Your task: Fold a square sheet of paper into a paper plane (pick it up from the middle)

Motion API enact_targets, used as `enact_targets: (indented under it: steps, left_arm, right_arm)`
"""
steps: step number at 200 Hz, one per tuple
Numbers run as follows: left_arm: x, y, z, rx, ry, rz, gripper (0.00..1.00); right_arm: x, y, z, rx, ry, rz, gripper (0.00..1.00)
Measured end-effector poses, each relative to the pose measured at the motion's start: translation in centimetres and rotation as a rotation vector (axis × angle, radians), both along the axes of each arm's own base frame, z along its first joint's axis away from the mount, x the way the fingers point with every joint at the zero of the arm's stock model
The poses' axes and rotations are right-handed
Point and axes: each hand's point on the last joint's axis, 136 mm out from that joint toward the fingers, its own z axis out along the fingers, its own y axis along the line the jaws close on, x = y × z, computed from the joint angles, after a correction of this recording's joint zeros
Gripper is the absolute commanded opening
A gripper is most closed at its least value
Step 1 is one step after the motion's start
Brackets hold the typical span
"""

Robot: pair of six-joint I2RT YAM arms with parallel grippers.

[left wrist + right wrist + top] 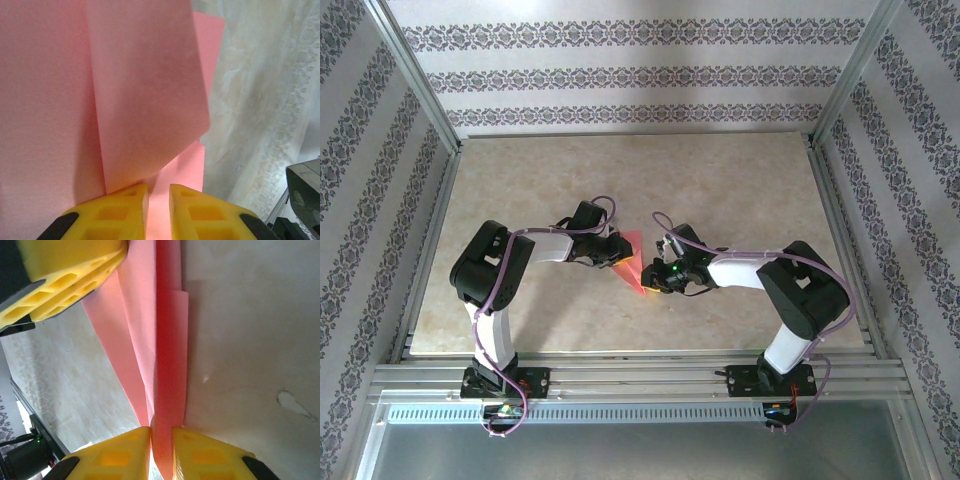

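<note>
The table [740, 190] is a pale, beige-marbled slab set in an aluminium frame [640, 375]. It is closed in on the left, right and far sides by walls [640, 80] papered in bands of grey floral pattern.

From above, both arms reach in to the middle of the table. The left hand [610, 250] and the right hand [655, 275] meet from opposite sides at the pink-red paper plane [632, 262], which shows as a small wedge with its point toward the near edge.

The wrist cameras show the folds that the top view is too far off to show. The left wrist view has a broad flap of the paper plane [145, 100] folded over a lower layer, with bare table [260, 100] to its right. The right wrist view has the paper plane [170, 365] as long narrow layers running away from the camera along a deeper red central crease. The left arm's yellow fingers [70, 285] sit at its far end, and a small pale mark [295, 405] lies on the table [250, 315].

The left hand [158, 192] has its fingers drawn nearly together, with paper running into the slim gap, but it does not pinch the paper plane's edge. The right hand [161, 432] is likewise a little open, with the layered end of the paper plane between its fingers.
</note>
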Motion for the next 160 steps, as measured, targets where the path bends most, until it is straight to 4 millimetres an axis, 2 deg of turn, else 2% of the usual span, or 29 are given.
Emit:
enact_targets:
  steps: [46,71,160]
  left_arm:
    - [0.0,0.0,0.0,0.000,0.000,0.000,0.20]
    - [0.0,0.0,0.0,0.000,0.000,0.000,0.21]
    - [0.0,0.0,0.0,0.000,0.000,0.000,0.21]
  right_arm:
    - [0.0,0.4,0.4,0.028,-0.003,0.009,0.21]
    - [-0.1,0.5,0.4,0.034,-0.001,0.013,0.17]
    - [-0.5,0.4,-1.0,0.020,0.029,0.018,0.14]
